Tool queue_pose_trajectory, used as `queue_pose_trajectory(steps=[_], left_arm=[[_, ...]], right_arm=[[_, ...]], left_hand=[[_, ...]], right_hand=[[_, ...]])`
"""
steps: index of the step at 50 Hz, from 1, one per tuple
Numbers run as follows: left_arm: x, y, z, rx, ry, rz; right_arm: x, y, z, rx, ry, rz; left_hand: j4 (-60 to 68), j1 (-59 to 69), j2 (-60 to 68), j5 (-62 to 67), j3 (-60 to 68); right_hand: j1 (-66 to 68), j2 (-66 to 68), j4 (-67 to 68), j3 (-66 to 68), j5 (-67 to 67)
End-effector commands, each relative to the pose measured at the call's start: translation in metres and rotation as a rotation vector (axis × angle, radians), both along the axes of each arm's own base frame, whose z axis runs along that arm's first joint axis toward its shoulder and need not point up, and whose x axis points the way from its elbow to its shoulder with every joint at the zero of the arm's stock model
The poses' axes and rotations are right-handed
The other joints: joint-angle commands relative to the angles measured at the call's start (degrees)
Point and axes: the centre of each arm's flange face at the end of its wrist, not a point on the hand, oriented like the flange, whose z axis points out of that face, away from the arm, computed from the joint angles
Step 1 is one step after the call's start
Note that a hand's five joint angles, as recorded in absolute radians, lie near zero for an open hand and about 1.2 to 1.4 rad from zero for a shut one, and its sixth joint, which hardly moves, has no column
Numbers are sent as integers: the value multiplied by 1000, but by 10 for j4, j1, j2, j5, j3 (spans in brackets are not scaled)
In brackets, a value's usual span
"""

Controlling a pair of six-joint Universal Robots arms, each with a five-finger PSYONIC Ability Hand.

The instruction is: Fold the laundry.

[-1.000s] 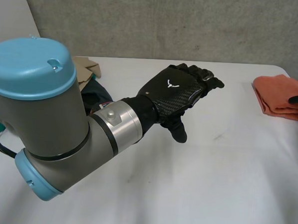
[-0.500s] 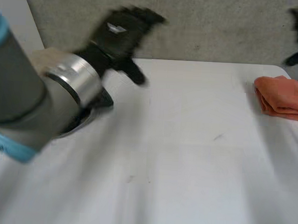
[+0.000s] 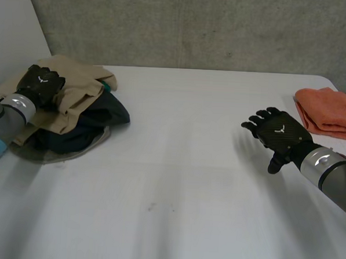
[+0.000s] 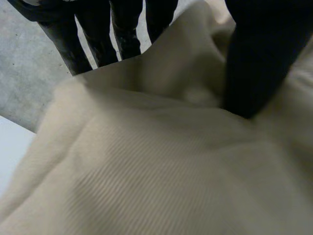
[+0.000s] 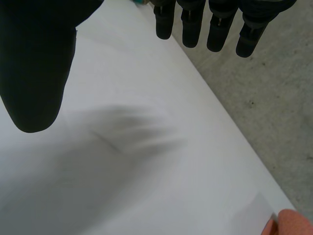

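Where the laundry pile sits at the upper left of the head view, the left hand (image 3: 40, 85) curls its fingers into the beige garment (image 3: 76, 89) on top. The garment lies lengthwise from lower left to upper right over dark clothes (image 3: 101, 117). The left wrist view adds a raised fold pinched between thumb and fingers (image 4: 93, 29). At the right, the right hand (image 3: 280, 132) hovers over the table (image 3: 188, 165), fingers straight, spread and holding nothing, near 1 folded orange towel (image 3: 330, 111).
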Motion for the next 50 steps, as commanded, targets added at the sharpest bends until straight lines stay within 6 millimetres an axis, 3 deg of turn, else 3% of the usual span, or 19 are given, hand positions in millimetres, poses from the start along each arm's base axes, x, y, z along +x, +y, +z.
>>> queue_pose_trajectory(steps=[1, 6, 7, 9, 10, 14, 17, 21, 23, 27, 33, 34, 35, 38, 43, 47, 48, 50], left_arm=[[-27, 10, 19, -31, 53, -53], [-63, 37, 64, -113, 73, -135], [-76, 52, 89, -161, 94, -170], [-88, 68, 116, -219, 131, -209], [-103, 86, 141, -269, 184, -258], [-131, 127, 184, -328, 335, -377], [-150, 154, 200, -318, 438, -468], [-190, 196, 201, -236, 553, -617], [-224, 228, 187, -140, 623, -733], [-258, 249, 151, -21, 680, -818], [-290, 265, 91, 157, 733, -836], [-293, 268, 87, 168, 735, -838], [-295, 269, 83, 168, 734, -831], [-294, 268, 80, 148, 710, -805], [-286, 262, 80, 91, 634, -758], [-249, 231, 98, 12, 566, -643], [-227, 212, 106, -22, 533, -575], [-210, 198, 107, -36, 502, -519]], right_arm=[[-3, 6, -8, 30, -1, -14], [-7, 6, -7, 29, 4, -41], [-7, 6, -5, 26, 5, -46], [-9, 6, -3, 17, 5, -56], [-9, 5, -2, 14, 6, -61], [-10, 4, 3, 0, 1, -79], [-13, 3, 12, -8, -29, -119], [-21, -3, 24, -17, -94, -187], [-32, -12, 32, -33, -139, -250], [-56, -25, 46, -63, -215, -368], [-67, -30, 48, -63, -237, -408], [-68, -31, 48, -64, -237, -413], [-69, -31, 48, -64, -237, -414], [-69, -32, 49, -69, -233, -415], [-70, -33, 51, -73, -229, -415], [-68, -32, 50, -68, -231, -408], [-68, -31, 50, -66, -229, -407], [-67, -29, 48, -56, -227, -395]], left_hand=[[322, 310, 315, 341, 325], [322, 310, 315, 341, 325], [322, 310, 315, 341, 325], [322, 310, 315, 341, 325], [322, 310, 315, 341, 325], [322, 310, 315, 341, 325], [322, 310, 315, 341, 325], [322, 310, 315, 341, 325], [322, 310, 315, 341, 325], [322, 310, 315, 341, 325], [322, 310, 315, 341, 325], [228, 215, 220, 246, 230], [-68, -80, -75, -49, -65], [-378, -390, -385, -359, -375], [-372, -384, -379, -353, -369], [-370, -383, -378, -352, -368], [-367, -379, -374, -348, -364], [-365, -378, -373, -347, -363]], right_hand=[[-33, -23, -23, -22, -25], [-33, -23, -23, -22, -25], [-33, -23, -23, -22, -25], [-33, -23, -23, -22, -25], [-33, -23, -23, -22, -25], [-33, -23, -23, -22, -25], [-33, -23, -23, -22, -25], [-33, -23, -23, -22, -25], [-33, -23, -23, -22, -25], [-33, -23, -23, -22, -25], [-33, -23, -23, -22, -25], [-33, -23, -23, -22, -25], [-33, -23, -23, -22, -25], [-33, -23, -23, -22, -25], [-33, -23, -23, -22, -25], [-33, -23, -23, -22, -25], [-33, -23, -23, -22, -25], [-33, -23, -23, -22, -25]])
